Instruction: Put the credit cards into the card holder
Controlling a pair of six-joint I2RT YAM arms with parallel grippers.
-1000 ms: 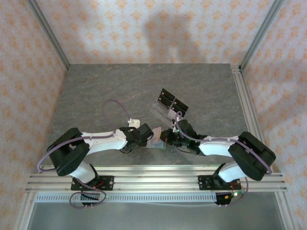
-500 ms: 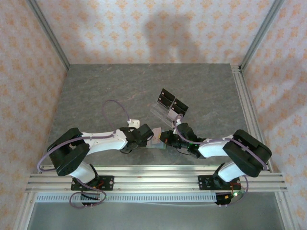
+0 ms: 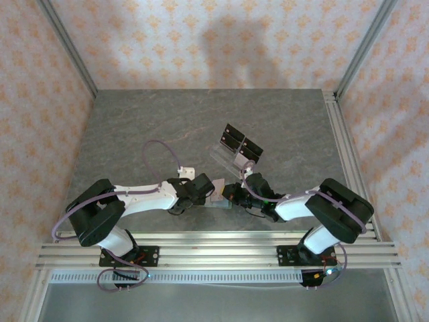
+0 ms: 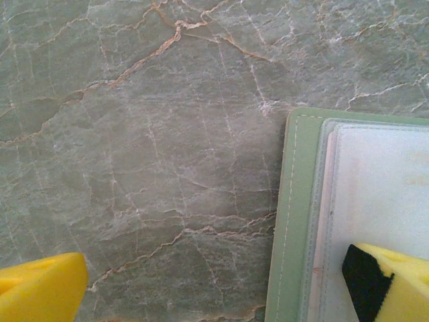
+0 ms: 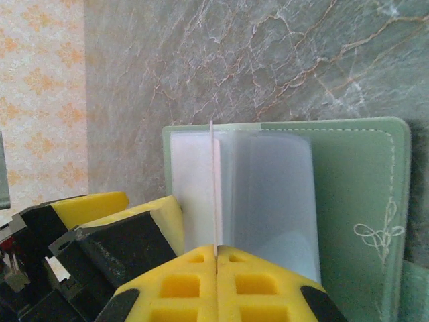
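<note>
Insertion looks to be the step in hand. The left pincer stands wide, one finger over the open card holder, which lies flat on the desk; it is probably steadying it. The right pincer is clamped on a pale credit card, edge-on above the clear pockets. Next you need to tip that edge into a slot and slide it home.

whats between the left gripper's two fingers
Between the left gripper's fingers lies bare stone table, then the green wallet's edge, which one finger overlaps. The left wrist view shows this.
</note>
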